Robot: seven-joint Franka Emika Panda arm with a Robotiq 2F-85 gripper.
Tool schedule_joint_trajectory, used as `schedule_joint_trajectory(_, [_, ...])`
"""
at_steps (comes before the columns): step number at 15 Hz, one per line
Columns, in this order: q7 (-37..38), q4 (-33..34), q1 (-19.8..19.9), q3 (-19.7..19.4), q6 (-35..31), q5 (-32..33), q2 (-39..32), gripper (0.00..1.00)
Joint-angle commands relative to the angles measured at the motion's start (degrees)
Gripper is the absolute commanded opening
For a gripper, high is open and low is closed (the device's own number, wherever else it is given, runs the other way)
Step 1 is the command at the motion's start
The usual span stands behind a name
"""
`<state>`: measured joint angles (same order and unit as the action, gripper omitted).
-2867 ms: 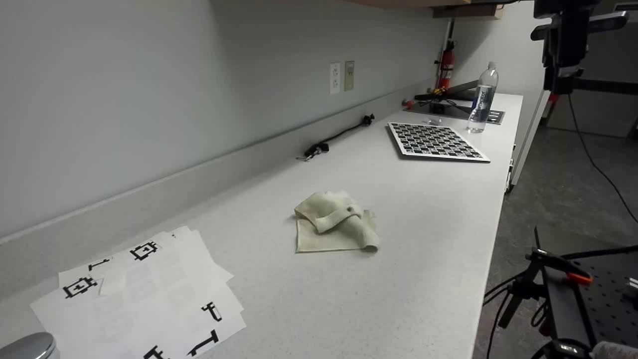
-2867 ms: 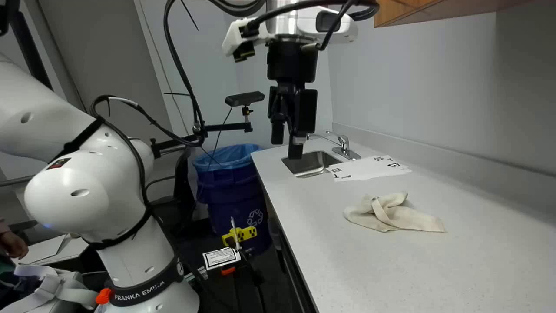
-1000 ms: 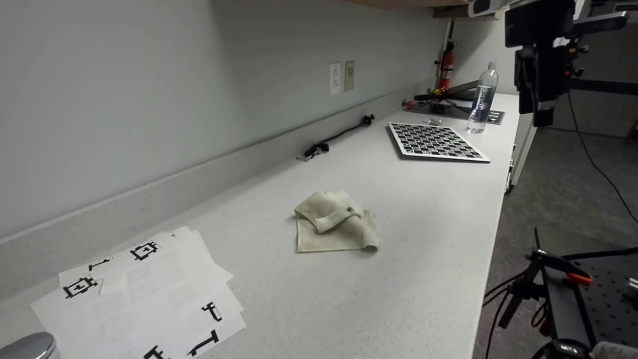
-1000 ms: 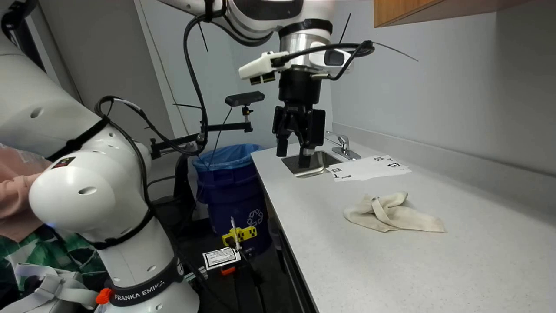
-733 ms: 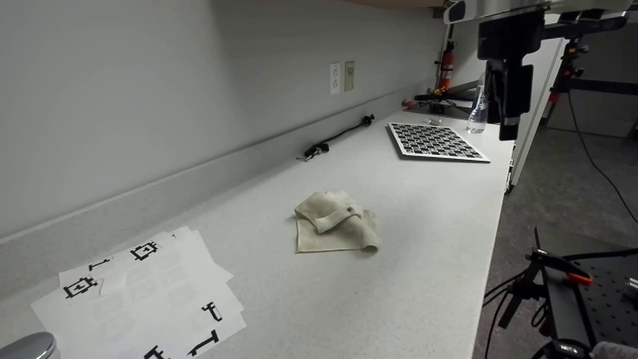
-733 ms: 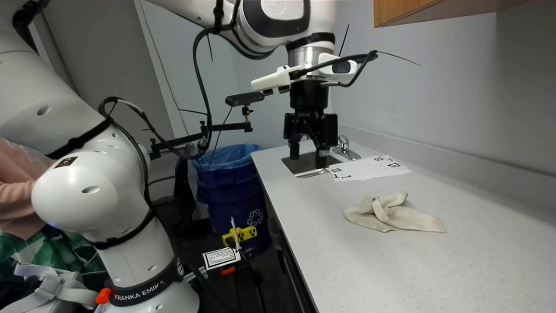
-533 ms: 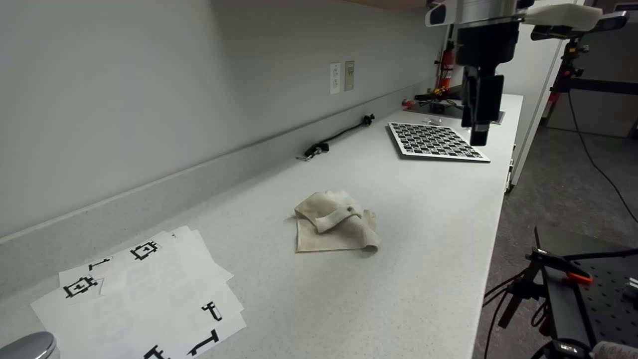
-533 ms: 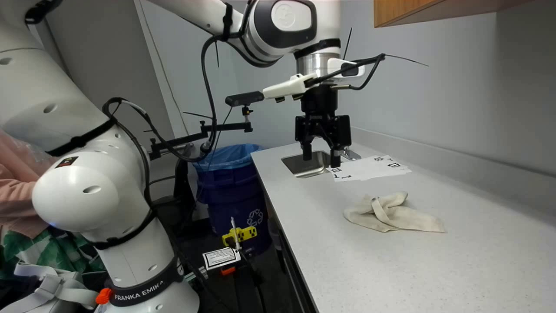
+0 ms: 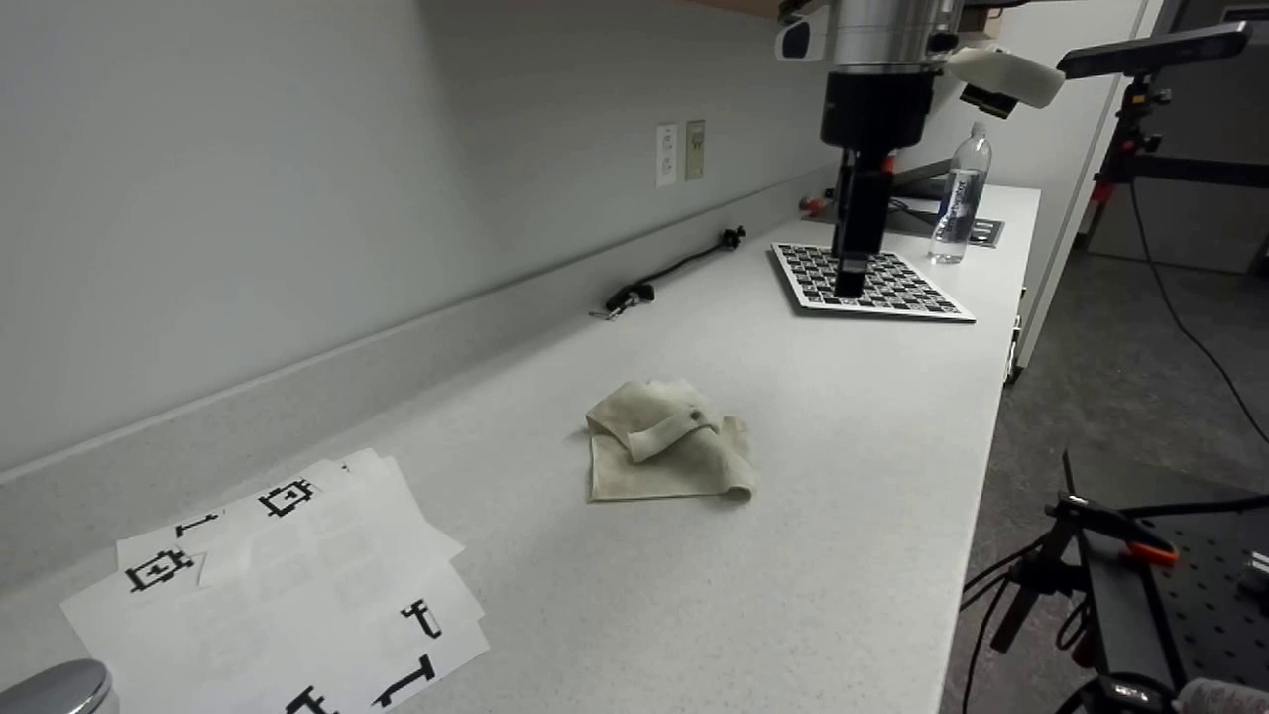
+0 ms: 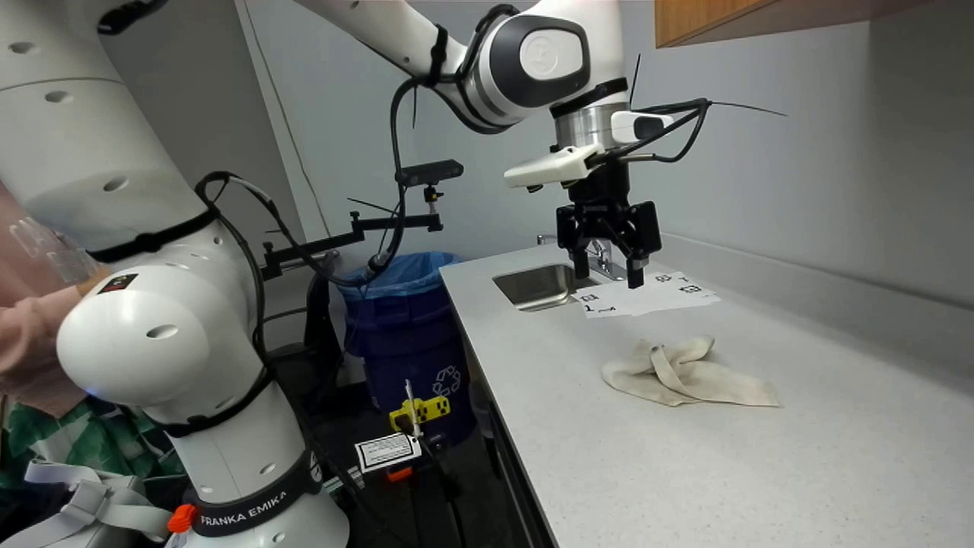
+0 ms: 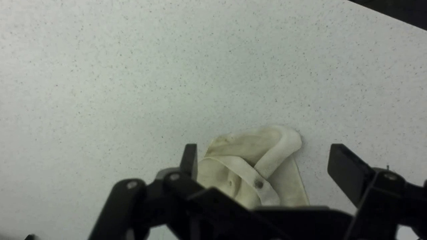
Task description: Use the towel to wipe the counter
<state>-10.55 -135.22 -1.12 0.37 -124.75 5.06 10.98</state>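
The towel is a crumpled cream cloth lying on the pale speckled counter (image 9: 813, 595). It shows in both exterior views, as the towel (image 9: 669, 456) and the towel (image 10: 689, 377). In the wrist view the towel (image 11: 283, 143) sits beyond and between my fingers, its lower part hidden by the gripper body. My gripper (image 10: 609, 275) is open, empty and pointing down. It hangs well above the counter, higher than the towel and not touching it. In an exterior view the gripper (image 9: 850, 283) appears in front of the checkered board. The wrist view shows its fingers (image 11: 263, 146) wide apart.
Printed paper sheets (image 9: 288, 595) lie on the counter near the sink (image 10: 533, 289) and faucet. A checkered board (image 9: 917, 297), a water bottle (image 9: 957, 208) and a black cable (image 9: 634, 296) are at the other end. A wooden cabinet (image 10: 723, 23) hangs above; a wall runs behind.
My gripper has come down and swung in from beyond the counter's front edge to over the counter, closer to the towel. Its fingers appear open throughout. The towel has not moved.
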Motion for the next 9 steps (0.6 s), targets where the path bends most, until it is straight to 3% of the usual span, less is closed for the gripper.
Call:
schedule_joint_trajectory(1, [0.0, 0.2, -0.1, -0.1, 0.1, 0.0, -0.1, 1.0])
schedule_joint_trajectory(4, [0.0, 0.3, -0.1, -0.1, 0.1, 0.0, -0.2, 1.0])
schedule_joint_trajectory(9, [-2.6, 2.2, -0.5, -0.4, -2.9, -1.8, -6.7, 1.0])
